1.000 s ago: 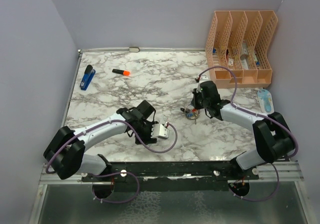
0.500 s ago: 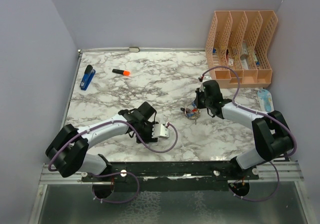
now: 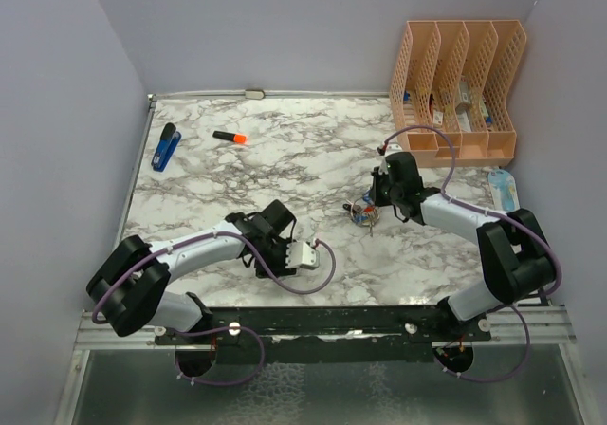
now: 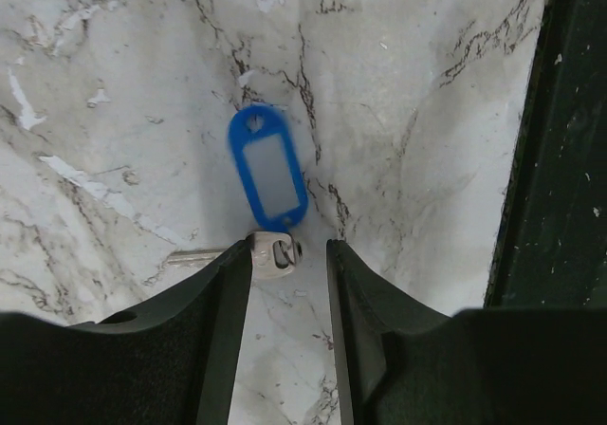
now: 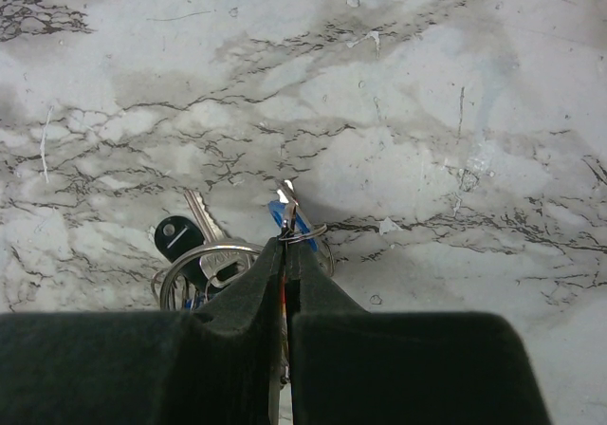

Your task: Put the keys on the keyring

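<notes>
In the left wrist view a key with an oblong blue tag lies flat on the marble, its metal head against my left finger. My left gripper is open and low over the table, its jaws straddling the key's head; it also shows in the top view. My right gripper is shut, pinching the thin silver keyring, with a blue tag just behind it. A larger silver ring, a black tag and a metal key lie to its left. The cluster shows in the top view.
A blue stapler and an orange marker lie at the far left. A peach file organizer stands at the back right, with a pale blue object in front of it. The black table rail runs close to my left gripper.
My left gripper has shifted slightly toward the near edge and settled over the blue-tagged key. The right gripper has stayed at the keyring cluster.
</notes>
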### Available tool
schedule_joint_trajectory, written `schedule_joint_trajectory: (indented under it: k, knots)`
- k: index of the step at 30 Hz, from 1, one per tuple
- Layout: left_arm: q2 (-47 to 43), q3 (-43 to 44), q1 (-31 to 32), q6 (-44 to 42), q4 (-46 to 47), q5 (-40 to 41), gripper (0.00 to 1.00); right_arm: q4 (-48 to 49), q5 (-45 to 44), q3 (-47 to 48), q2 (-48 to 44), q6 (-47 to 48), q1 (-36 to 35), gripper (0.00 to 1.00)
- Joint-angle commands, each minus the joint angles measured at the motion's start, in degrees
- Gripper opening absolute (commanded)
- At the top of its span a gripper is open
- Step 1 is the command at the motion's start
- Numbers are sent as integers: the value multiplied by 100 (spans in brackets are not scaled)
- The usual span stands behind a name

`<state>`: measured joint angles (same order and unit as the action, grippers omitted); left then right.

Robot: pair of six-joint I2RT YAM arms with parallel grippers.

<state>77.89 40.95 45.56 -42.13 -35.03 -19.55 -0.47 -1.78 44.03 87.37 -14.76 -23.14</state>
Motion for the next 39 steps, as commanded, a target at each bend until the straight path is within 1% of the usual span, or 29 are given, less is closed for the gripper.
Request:
schedule_joint_trajectory:
  k: [1,13,15,16,18,19,21,27,30,32,39]
  knots:
    - [-41,-128,116,158,100,216,40,-32,144,105,70,-8,28,1]
    - [55,-12,137,338,443,553,40,-106,176,148,24,72,141,1]
    - [72,-25,146,338,452,500,38,-103,191,143,18,80,158,1]
    - [77,-26,139,359,460,457,32,-102,198,141,25,85,164,1]
    - [101,-21,143,387,459,354,15,-105,212,152,37,99,181,1]
    - [118,-9,150,408,458,309,8,-106,223,160,36,104,190,1]
    - [146,30,154,471,454,215,3,-102,267,171,49,164,231,1]
    - [390,453,302,839,583,-332,0,-77,839,244,111,381,702,1]
    - [659,811,369,1200,833,-638,0,-127,1111,308,250,489,952,1]
    - [823,960,389,1282,998,-736,0,-213,1195,381,387,570,1010,1]
    - [1130,901,401,1357,1776,-788,1,-144,1333,358,700,581,1048,1]
